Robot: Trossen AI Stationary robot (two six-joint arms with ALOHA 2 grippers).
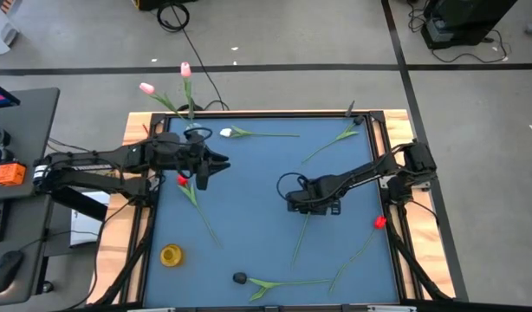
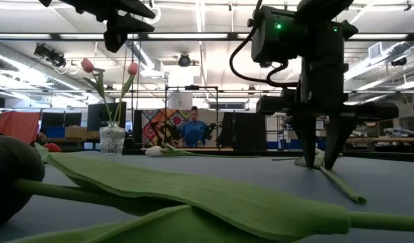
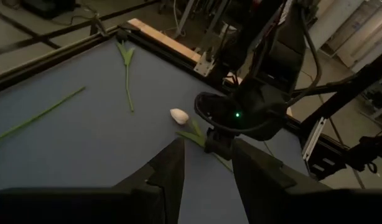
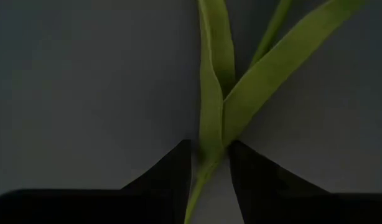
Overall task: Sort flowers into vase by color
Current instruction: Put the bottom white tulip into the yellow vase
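A glass vase point(image 1: 194, 132) at the table's far left holds two pink tulips point(image 1: 185, 69); it also shows in the low view point(image 2: 112, 140). My right gripper point(image 1: 314, 206) points down at mid-table. It is open, with a finger on each side of a lying tulip's stem point(image 4: 206, 163), just below where the leaves branch. That tulip's white head point(image 3: 178, 116) lies beside the gripper. My left gripper point(image 1: 217, 165) is open and empty, above the table near the vase. A red tulip point(image 1: 181, 179) lies just under it. My right gripper comes from above, pointing down, fingertips point(image 2: 308, 156) at the table surface. The stem and leaf bases point(image 4: 211, 146) lie between the fingers, which stand across the stem. Whether the fingers touch the tulip, I cannot tell.
More tulips lie flat on the blue mat: a white one point(image 1: 225, 133) by the vase, a red one point(image 1: 379, 222) at the right edge, a green stem point(image 1: 335, 143) far right and a dark-headed one point(image 1: 239, 278) at the near edge. A yellow round thing point(image 1: 171, 255) sits near left.
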